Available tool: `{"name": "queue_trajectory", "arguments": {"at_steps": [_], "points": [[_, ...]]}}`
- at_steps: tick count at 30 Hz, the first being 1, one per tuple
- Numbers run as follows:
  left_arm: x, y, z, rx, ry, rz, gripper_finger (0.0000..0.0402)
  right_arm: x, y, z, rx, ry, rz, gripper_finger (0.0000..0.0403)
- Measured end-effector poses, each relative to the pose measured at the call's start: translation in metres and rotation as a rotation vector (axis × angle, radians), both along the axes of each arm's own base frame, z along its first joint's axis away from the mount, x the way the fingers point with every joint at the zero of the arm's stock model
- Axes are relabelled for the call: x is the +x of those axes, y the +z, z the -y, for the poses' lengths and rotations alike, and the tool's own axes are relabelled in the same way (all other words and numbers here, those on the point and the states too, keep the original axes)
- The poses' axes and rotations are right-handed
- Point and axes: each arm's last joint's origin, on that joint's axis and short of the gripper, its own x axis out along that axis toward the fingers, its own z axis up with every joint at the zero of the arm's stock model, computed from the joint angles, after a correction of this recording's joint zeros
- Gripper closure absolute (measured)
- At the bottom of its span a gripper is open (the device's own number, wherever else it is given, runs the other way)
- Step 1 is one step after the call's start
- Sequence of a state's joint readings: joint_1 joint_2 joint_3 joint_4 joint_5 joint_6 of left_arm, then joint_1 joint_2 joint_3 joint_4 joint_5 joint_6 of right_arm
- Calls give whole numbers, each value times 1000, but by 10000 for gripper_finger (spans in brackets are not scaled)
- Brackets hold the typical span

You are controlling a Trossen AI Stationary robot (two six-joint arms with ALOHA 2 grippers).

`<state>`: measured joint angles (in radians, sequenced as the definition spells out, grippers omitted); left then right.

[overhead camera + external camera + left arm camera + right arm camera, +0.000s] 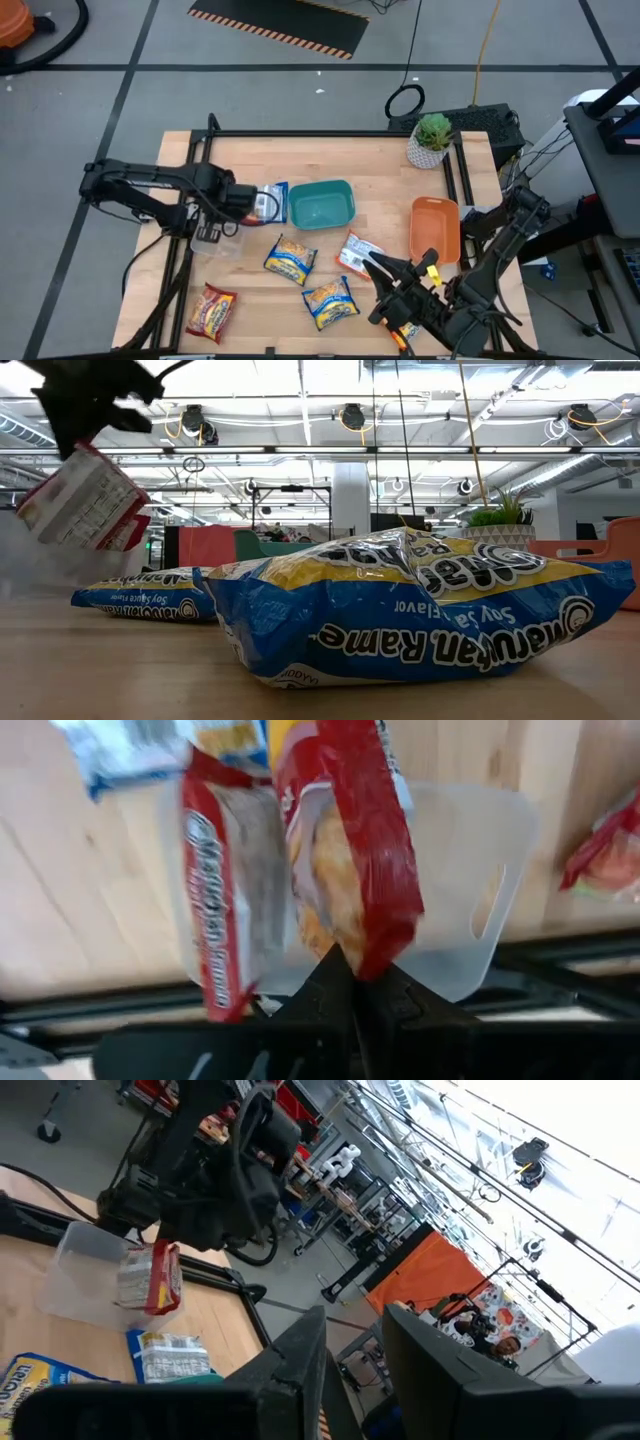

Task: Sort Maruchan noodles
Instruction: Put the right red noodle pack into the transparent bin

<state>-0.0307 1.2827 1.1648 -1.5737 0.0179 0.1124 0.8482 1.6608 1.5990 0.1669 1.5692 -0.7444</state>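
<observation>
My left claw [345,965] pinches a red packet [350,840] above the clear bin [470,870] at the table's left: drop-off step. Next, release squarely inside. Blue packets [290,260] lie mid-table. My right claw [395,300] waits nearby, parted, empty.

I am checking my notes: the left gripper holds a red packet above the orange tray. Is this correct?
Not quite. The left gripper holds the red packet above the clear bin, not the orange tray; the left wrist view shows it.
</observation>
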Motion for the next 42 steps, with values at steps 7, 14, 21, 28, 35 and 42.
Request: {"name": "queue_trajectory", "arguments": {"at_steps": [7,14,21,28,35,42], "points": [[-8,-22,7,16,41,-91,399,-6,0,-6,8,24,6,305],[-16,-17,21,-58,74,-70,399,-8,0,-8,7,31,6,305],[-18,-17,31,-46,59,-72,399,-3,0,-3,0,13,0,305],[-18,-17,30,18,61,-59,399,1,0,1,-1,-3,0,305],[-17,-17,22,73,190,-49,371,1,0,1,-1,0,0,305],[-15,-17,12,75,275,-52,302,0,0,0,-1,0,0,305]]}}
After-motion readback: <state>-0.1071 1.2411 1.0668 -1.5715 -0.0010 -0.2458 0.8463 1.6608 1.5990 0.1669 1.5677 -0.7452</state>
